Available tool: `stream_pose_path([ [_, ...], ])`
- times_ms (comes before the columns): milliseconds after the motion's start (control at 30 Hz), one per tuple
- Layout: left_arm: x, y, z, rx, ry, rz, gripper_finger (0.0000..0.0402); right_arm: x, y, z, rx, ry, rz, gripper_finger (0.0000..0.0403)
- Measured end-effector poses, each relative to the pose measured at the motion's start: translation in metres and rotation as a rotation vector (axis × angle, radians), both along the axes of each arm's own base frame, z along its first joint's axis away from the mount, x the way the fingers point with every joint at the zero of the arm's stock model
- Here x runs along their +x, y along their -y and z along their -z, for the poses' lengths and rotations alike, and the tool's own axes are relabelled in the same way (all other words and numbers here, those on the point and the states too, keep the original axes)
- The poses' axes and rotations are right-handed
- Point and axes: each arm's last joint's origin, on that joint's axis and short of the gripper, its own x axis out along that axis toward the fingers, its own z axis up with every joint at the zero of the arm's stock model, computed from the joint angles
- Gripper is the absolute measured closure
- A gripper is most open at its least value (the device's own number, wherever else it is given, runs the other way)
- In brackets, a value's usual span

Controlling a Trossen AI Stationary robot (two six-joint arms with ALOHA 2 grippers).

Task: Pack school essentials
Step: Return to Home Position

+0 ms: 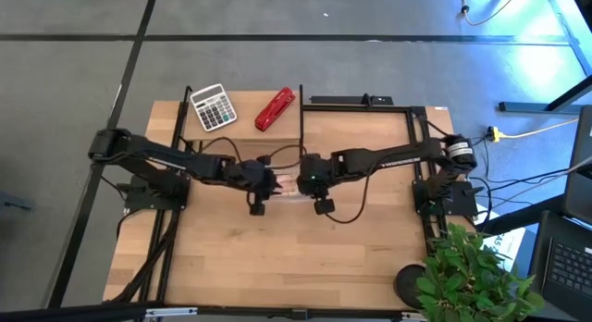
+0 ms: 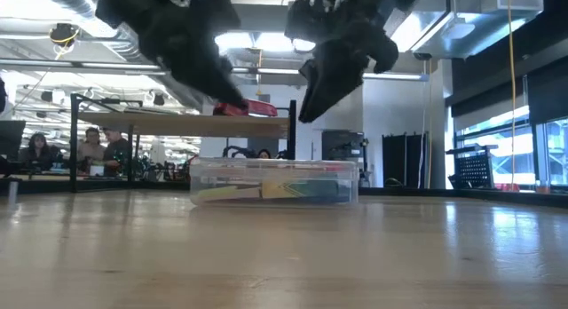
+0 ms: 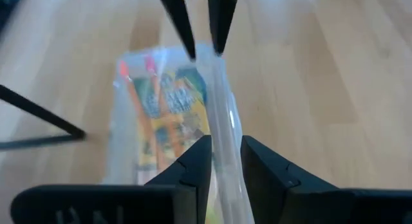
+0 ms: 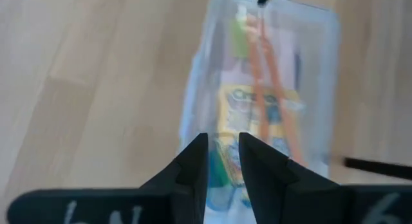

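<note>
The clear supply box, lid on, sits centred on the tabletop, holding the yellow-green crayon box and two orange pencils. We see the left tool just above its left end, the right tool above its right, both released, empty.

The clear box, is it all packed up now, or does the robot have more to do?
Nearly finished. The clear box looks shut, with the crayon box and two orange pencils inside. Nothing is in hand: the left gripper and right gripper hang above the box, jaws slightly apart and empty. All that looks left is for both arms to pull back to rest.
</note>
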Motion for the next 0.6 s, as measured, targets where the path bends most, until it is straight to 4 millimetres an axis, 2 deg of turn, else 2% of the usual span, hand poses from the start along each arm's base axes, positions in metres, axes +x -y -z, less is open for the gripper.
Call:
stream_pose_path([
  [200,-0.021,-0.002,-0.031,0.017,0.082,-0.030,0.0329,-0.009,0.006,-0.040,-0.060,-0.016,0.045,0.0321],
  [333,-0.042,-0.006,-0.049,0.052,0.101,-0.087,0.0365,-0.011,0.015,-0.061,-0.050,-0.001,0.070,0.0370],
  [433,-0.058,-0.010,-0.059,0.015,0.114,-0.139,0.0395,-0.014,0.023,-0.073,0.008,0.028,0.070,0.0395],
  [600,-0.085,-0.014,-0.075,-0.035,0.147,-0.203,0.0400,-0.028,0.038,-0.093,0.112,0.088,0.075,0.0398],
])
